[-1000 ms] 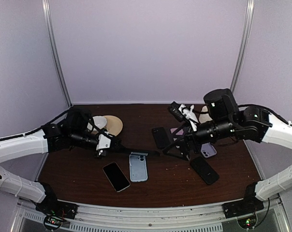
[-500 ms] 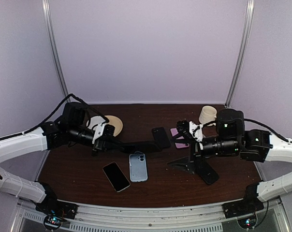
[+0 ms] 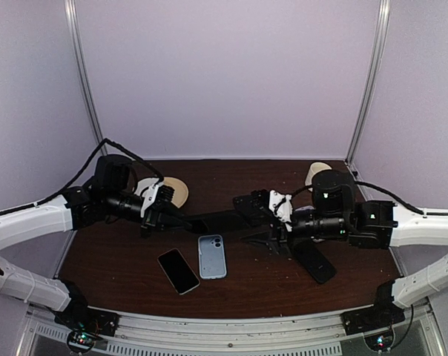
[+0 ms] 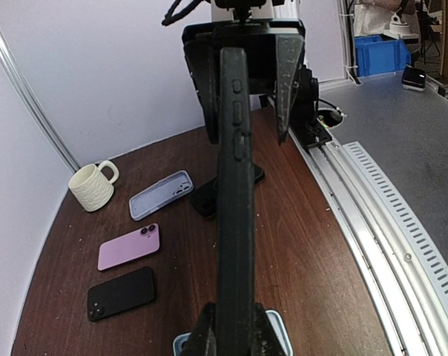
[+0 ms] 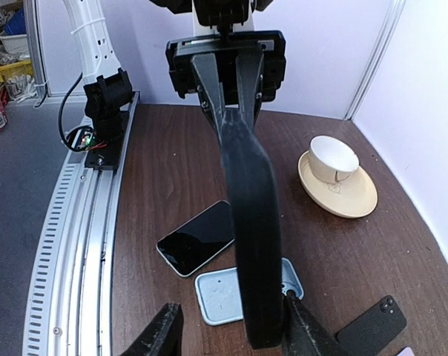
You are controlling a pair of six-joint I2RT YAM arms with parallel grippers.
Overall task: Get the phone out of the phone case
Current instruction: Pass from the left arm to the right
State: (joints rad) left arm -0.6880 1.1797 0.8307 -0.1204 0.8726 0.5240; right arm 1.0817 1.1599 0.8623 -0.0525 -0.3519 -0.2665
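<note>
A black phone in its phone case point(image 3: 222, 220) hangs level above the table, edge-on. My left gripper point(image 3: 176, 217) is shut on its left end; in the left wrist view both fingers point(image 4: 203, 332) clamp the cased phone point(image 4: 234, 222). My right gripper point(image 3: 267, 216) faces it from the right, jaws astride the free end. Seen from the right wrist, the cased phone point(image 5: 254, 245) lies against the right finger point(image 5: 302, 326), with a clear gap to the left finger. My right gripper point(image 5: 231, 326) is open.
Below the held phone lie a light-blue case point(image 3: 212, 256) and a bare phone point(image 3: 178, 271). A black phone point(image 3: 314, 261) lies under the right arm. A cup on a saucer point(image 3: 170, 191) sits back left, a mug point(image 3: 317, 172) back right. A pink phone point(image 4: 129, 247) and lavender case point(image 4: 161, 195) lie near the mug.
My right gripper has swung left and down from the right side to the phone's free end, and its jaws have narrowed. The left gripper has lifted the phone slightly.
</note>
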